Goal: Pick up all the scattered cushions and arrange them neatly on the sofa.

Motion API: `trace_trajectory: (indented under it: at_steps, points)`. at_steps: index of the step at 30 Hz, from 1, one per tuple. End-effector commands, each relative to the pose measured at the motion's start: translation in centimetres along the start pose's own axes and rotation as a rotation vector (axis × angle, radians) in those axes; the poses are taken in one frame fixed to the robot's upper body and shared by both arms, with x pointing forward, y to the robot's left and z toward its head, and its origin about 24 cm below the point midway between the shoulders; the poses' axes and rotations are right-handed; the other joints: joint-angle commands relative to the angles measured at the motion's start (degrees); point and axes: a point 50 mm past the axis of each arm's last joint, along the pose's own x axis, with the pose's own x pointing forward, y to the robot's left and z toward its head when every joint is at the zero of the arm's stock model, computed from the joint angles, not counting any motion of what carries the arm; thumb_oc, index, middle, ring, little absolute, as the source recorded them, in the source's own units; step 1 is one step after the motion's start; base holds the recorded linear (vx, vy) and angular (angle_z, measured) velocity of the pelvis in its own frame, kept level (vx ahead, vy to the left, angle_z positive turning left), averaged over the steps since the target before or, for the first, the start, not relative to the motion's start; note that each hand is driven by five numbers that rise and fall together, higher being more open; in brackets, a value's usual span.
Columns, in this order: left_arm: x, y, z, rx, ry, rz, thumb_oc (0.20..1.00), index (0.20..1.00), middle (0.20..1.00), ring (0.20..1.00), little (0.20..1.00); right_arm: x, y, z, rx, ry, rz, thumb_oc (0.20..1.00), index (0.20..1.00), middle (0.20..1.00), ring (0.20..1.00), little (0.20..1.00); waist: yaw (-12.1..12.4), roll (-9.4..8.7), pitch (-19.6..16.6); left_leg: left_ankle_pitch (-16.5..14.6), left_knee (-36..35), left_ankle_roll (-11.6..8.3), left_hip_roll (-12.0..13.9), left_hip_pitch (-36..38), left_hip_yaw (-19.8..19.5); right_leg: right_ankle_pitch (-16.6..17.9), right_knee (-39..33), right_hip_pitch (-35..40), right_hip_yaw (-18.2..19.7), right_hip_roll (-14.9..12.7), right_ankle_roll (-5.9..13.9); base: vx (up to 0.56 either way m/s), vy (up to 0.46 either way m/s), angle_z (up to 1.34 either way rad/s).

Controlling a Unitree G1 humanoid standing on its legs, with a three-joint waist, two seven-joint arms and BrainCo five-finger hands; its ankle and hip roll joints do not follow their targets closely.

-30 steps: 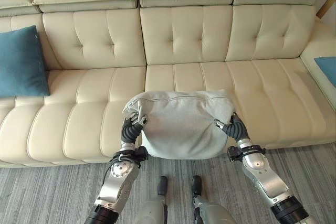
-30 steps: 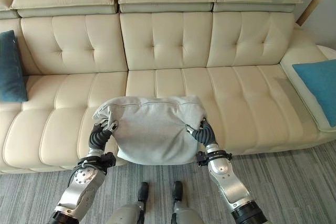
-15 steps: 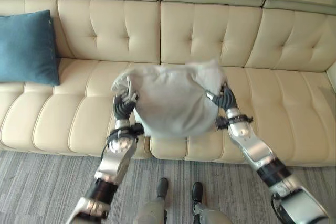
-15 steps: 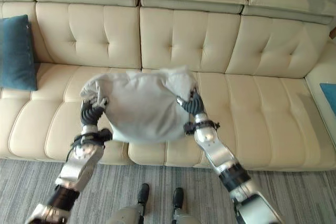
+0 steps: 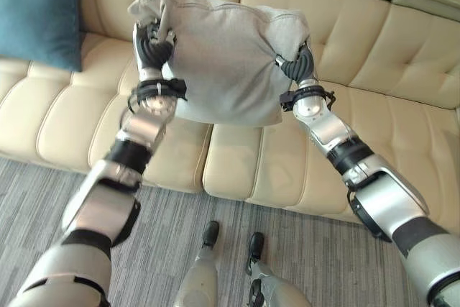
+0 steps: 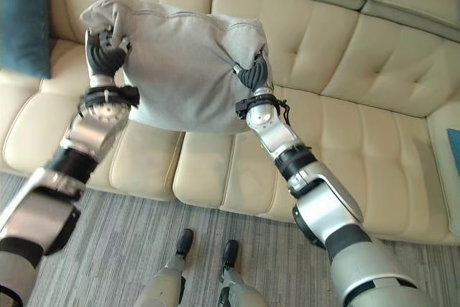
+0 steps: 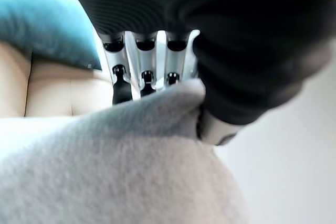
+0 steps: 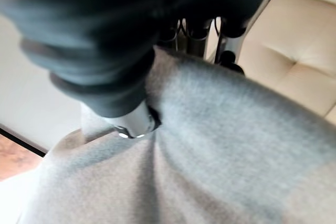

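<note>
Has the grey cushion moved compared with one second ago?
Yes. The grey cushion, pinched by the left hand and right hand, went from the sofa's seat front edge up towards its backrest.

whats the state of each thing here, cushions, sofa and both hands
grey cushion: held up above the sofa seat, gripped at both side edges
left hand: shut on the grey cushion's edge
right hand: shut on the grey cushion's other edge
blue cushion: leaning against the sofa back
sofa: seat bare beneath the grey cushion
</note>
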Motion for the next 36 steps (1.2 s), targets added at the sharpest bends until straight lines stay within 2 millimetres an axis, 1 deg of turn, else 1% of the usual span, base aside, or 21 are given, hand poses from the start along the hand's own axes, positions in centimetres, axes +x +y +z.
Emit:
trace_trajectory:
  at_steps: [1, 2, 4, 5, 6, 10, 13, 14, 15, 16, 17, 21, 23, 26, 27, 28, 29, 31, 32, 33, 36]
  points:
    - [4.1, 2.6, 9.4, 0.098, -0.347, 0.114, 0.200, 0.200, 0.200, 0.200, 0.200, 2.0, -1.8, 7.1, 0.089, -0.240, -0.068, 0.200, 0.200, 0.200, 0.200, 0.200, 2.7, -1.76, 1.3, -5.0, 0.2, -1.28, -1.7, 1.7, 1.4, -11.9, 3.5, 6.3, 0.8, -2.1, 6.04, 0.02, -0.024, 0.21]
    - [5.1, 3.4, 10.5, 0.229, -0.377, 0.150, 0.200, 0.200, 0.200, 0.200, 0.200, 2.4, -1.9, 7.4, 0.075, -0.242, -0.081, 0.200, 0.200, 0.200, 0.200, 0.200, 3.6, -1.77, 1.7, -5.1, 0.4, -1.51, -1.8, 0.9, 1.0, -12.1, 3.5, 6.1, 0.1, -2.2, 6.20, -0.01, -0.020, 0.28]
    - [5.6, 3.3, 11.8, 0.303, -0.410, 0.156, 0.200, 0.200, 0.200, 0.200, 0.200, 2.8, -2.3, 7.9, 0.053, -0.247, -0.100, 0.200, 0.200, 0.200, 0.200, 0.200, 4.2, -1.90, 1.9, -4.9, 0.4, -1.73, -2.0, -0.1, 0.3, -12.1, 3.4, 5.6, -0.9, -2.2, 6.38, 0.01, -0.033, 0.34]
    - [5.7, 3.2, 11.9, 0.302, -0.413, 0.156, 0.200, 0.200, 0.200, 0.200, 0.200, 2.8, -2.3, 8.0, 0.054, -0.249, -0.102, 0.200, 0.200, 0.200, 0.200, 0.200, 4.2, -1.94, 1.9, -4.6, 0.4, -1.70, -2.0, -0.4, 0.2, -11.9, 3.4, 5.4, -1.0, -2.2, 6.41, 0.03, -0.033, 0.36]
    - [6.1, 3.2, 12.5, 0.391, -0.427, 0.161, 0.200, 0.200, 0.200, 0.200, 0.200, 3.0, -2.6, 8.3, 0.030, -0.264, -0.120, 0.200, 0.200, 0.200, 0.200, 0.200, 4.6, -2.02, 2.2, -4.5, 0.1, -1.97, -2.1, -0.9, -0.3, -12.0, 3.3, 5.2, -1.8, -2.3, 6.54, 0.00, -0.026, 0.32]
    - [6.4, 2.7, 13.9, 0.535, -0.483, 0.174, 0.200, 0.200, 0.200, 0.200, 0.200, 3.5, -4.1, 8.5, -0.090, -0.297, -0.214, 0.200, 0.200, 0.200, 0.200, 0.200, 5.2, -2.24, 2.6, -3.2, -1.0, -2.56, -2.2, -2.7, -1.6, -11.7, 2.9, 3.9, -3.8, -2.4, 6.88, 0.01, -0.024, 0.34]
    - [6.5, 2.7, 13.9, 0.595, -0.487, 0.184, 0.200, 0.200, 0.200, 0.200, 0.200, 3.6, -4.8, 8.5, -0.172, -0.314, -0.255, 0.200, 0.200, 0.200, 0.200, 0.200, 5.2, -2.49, 3.1, -3.2, -1.0, -2.87, -2.1, -3.2, -1.9, -11.9, 3.0, 3.5, -4.3, -2.4, 6.88, 0.01, -0.010, 0.32]
    - [6.7, 2.8, 13.7, 0.654, -0.479, 0.197, 0.448, 0.448, 0.448, 0.448, 0.448, 3.7, -5.1, 8.5, -0.255, -0.329, -0.281, 0.200, 0.200, 0.200, 0.200, 0.200, 5.2, -2.75, 3.6, -3.0, -1.1, -3.01, -2.1, -3.8, -2.1, -11.6, 3.1, 2.9, -4.5, -2.5, 6.99, -0.01, -0.009, 0.20]
    - [6.7, 2.7, 13.7, 0.688, -0.475, 0.194, 1.000, 1.000, 1.000, 1.000, 1.000, 3.8, -5.3, 8.4, -0.290, -0.331, -0.287, 0.464, 0.464, 0.464, 0.464, 0.464, 5.1, -2.82, 3.8, -2.8, -1.1, -3.02, -2.1, -4.1, -2.2, -11.5, 3.1, 2.6, -4.6, -2.5, 7.02, -0.02, -0.010, 0.15]
    - [6.9, 2.9, 13.4, 0.721, -0.458, 0.192, 1.000, 1.000, 1.000, 1.000, 1.000, 3.8, -5.5, 8.3, -0.342, -0.331, -0.295, 0.893, 0.893, 0.893, 0.893, 0.893, 4.9, -2.95, 3.9, -2.7, -1.0, -3.02, -2.0, -4.4, -2.0, -11.4, 3.2, 2.3, -4.7, -2.5, 7.09, -0.02, 0.006, 0.06]
    - [7.0, 3.3, 13.0, 0.752, -0.440, 0.195, 1.000, 1.000, 1.000, 1.000, 1.000, 4.0, -5.7, 8.2, -0.429, -0.342, -0.299, 1.000, 1.000, 1.000, 1.000, 1.000, 4.8, -3.13, 4.1, -2.7, -1.0, -3.02, -1.9, -4.7, -1.9, -11.2, 3.1, 1.9, -4.7, -2.5, 7.15, 0.00, 0.000, 0.00]
    - [7.5, 4.2, 12.2, 0.856, -0.387, 0.181, 1.000, 1.000, 1.000, 1.000, 1.000, 4.4, -6.7, 7.3, -0.601, -0.304, -0.297, 1.000, 1.000, 1.000, 1.000, 1.000, 4.1, -3.46, 4.2, -2.5, -1.1, -2.98, -1.8, -5.3, -1.2, -10.5, 2.8, 1.1, -4.6, -2.6, 7.31, 0.00, 0.000, 0.00]
    - [7.6, 4.5, 11.9, 0.872, -0.366, 0.173, 1.000, 1.000, 1.000, 1.000, 1.000, 4.5, -7.0, 6.8, -0.628, -0.283, -0.296, 1.000, 1.000, 1.000, 1.000, 1.000, 4.0, -3.44, 4.2, -2.5, -1.1, -2.96, -1.8, -5.3, -1.1, -10.4, 2.7, 1.0, -4.5, -2.6, 7.32, -0.01, 0.013, -0.04]
    - [8.1, 6.3, 10.7, 0.941, -0.270, 0.159, 1.000, 1.000, 1.000, 1.000, 1.000, 4.8, -8.9, 5.2, -0.678, -0.166, -0.297, 1.000, 1.000, 1.000, 1.000, 1.000, 3.1, -3.08, 4.1, -2.6, -1.1, -2.65, -1.8, -5.1, -0.6, -9.7, 2.3, 0.7, -3.8, -2.7, 7.36, -0.01, 0.037, -0.10]
    - [8.3, 7.2, 10.8, 0.962, -0.258, 0.169, 1.000, 1.000, 1.000, 1.000, 1.000, 4.9, -10.3, 4.7, -0.712, -0.122, -0.310, 1.000, 1.000, 1.000, 1.000, 1.000, 2.7, -2.87, 3.9, -2.7, -1.2, -2.59, -1.9, -5.0, -0.3, -9.2, 2.1, 0.6, -3.6, -2.8, 7.42, -0.01, 0.029, -0.08]
    - [8.3, 7.2, 10.8, 0.962, -0.258, 0.169, 1.000, 1.000, 1.000, 1.000, 1.000, 4.9, -10.3, 4.7, -0.712, -0.122, -0.310, 1.000, 1.000, 1.000, 1.000, 1.000, 2.7, -2.87, 3.9, -2.7, -1.2, -2.59, -1.9, -5.0, -0.3, -9.2, 2.1, 0.6, -3.5, -2.8, 7.42, -0.01, 0.041, -0.10]
    - [8.5, 8.1, 11.1, 0.965, -0.256, 0.187, 1.000, 1.000, 1.000, 1.000, 1.000, 5.1, -12.4, 4.6, -0.707, -0.086, -0.358, 1.000, 1.000, 1.000, 1.000, 1.000, 2.2, -2.55, 3.7, -2.7, -1.3, -2.55, -1.8, -4.9, 0.0, -8.9, 1.8, 0.4, -3.3, -2.8, 7.51, -0.01, 0.040, -0.09]
    - [8.5, 8.9, 10.9, 0.948, -0.247, 0.206, 1.000, 1.000, 1.000, 1.000, 1.000, 5.0, -14.8, 4.2, -0.649, -0.049, -0.422, 1.000, 1.000, 1.000, 1.000, 1.000, 1.8, -2.15, 3.3, -2.9, -1.5, -2.54, -2.0, -4.6, 0.4, -8.7, 1.5, 0.6, -2.9, -2.9, 7.63, 0.00, 0.042, -0.14]
    - [8.5, 8.9, 10.9, 0.948, -0.247, 0.206, 1.000, 1.000, 1.000, 1.000, 1.000, 5.0, -14.8, 4.2, -0.649, -0.049, -0.422, 1.000, 1.000, 1.000, 1.000, 1.000, 1.8, -2.15, 3.3, -2.9, -1.5, -2.54, -2.0, -4.6, 0.4, -8.7, 1.4, 0.6, -2.9, -2.9, 7.63, 0.00, 0.055, -0.15]
    - [8.5, 9.4, 10.6, 0.915, -0.241, 0.204, 1.000, 1.000, 1.000, 1.000, 1.000, 4.6, -17.0, 3.5, -0.561, -0.012, -0.490, 1.000, 1.000, 1.000, 1.000, 1.000, 1.4, -1.61, 2.9, -3.2, -1.6, -2.44, -2.1, -4.1, 0.7, -8.5, 1.3, 0.8, -2.6, -3.0, 7.74, 0.00, 0.056, -0.10]
    - [8.2, 9.8, 10.0, 0.699, -0.243, 0.209, 1.000, 1.000, 1.000, 1.000, 1.000, 3.6, -19.5, 1.2, -0.435, 0.055, -0.561, 1.000, 1.000, 1.000, 1.000, 1.000, 0.7, -0.69, 2.4, -3.6, -1.9, -2.22, -2.2, -2.9, 1.2, -8.4, 1.2, 1.4, -2.1, -3.1, 7.75, 0.01, 0.067, -0.09]
